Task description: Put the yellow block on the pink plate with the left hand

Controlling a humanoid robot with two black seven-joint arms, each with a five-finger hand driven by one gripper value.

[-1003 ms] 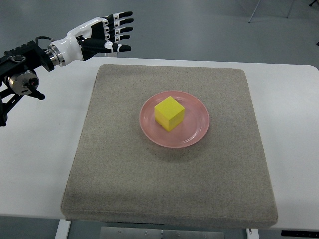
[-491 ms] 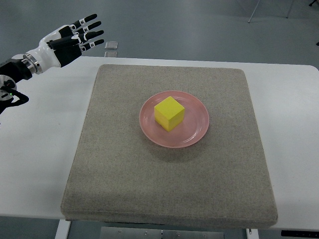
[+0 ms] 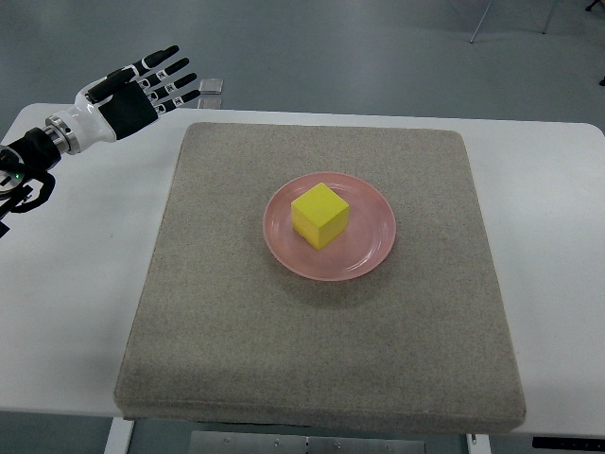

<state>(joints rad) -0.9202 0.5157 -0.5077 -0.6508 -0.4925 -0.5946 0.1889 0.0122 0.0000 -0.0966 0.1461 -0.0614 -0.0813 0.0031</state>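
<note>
A yellow block [image 3: 320, 215] rests in the middle of the pink plate [image 3: 371, 253], which lies on a grey felt mat [image 3: 321, 350]. My left hand [image 3: 142, 87] hovers over the table's far left corner, well away from the plate, its black-and-white fingers [image 3: 168, 78] spread and holding nothing. Its arm comes in from the left edge. The right arm does not show.
The mat covers most of a white table [image 3: 66, 284]. A small grey object [image 3: 211, 87] lies on the floor beyond the table's far edge, just right of my left hand. Chair legs [image 3: 482, 19] show at the top right.
My left hand has drawn back to the left, away from the mat, and in the last half second dropped slightly. The block and plate have stayed put.
</note>
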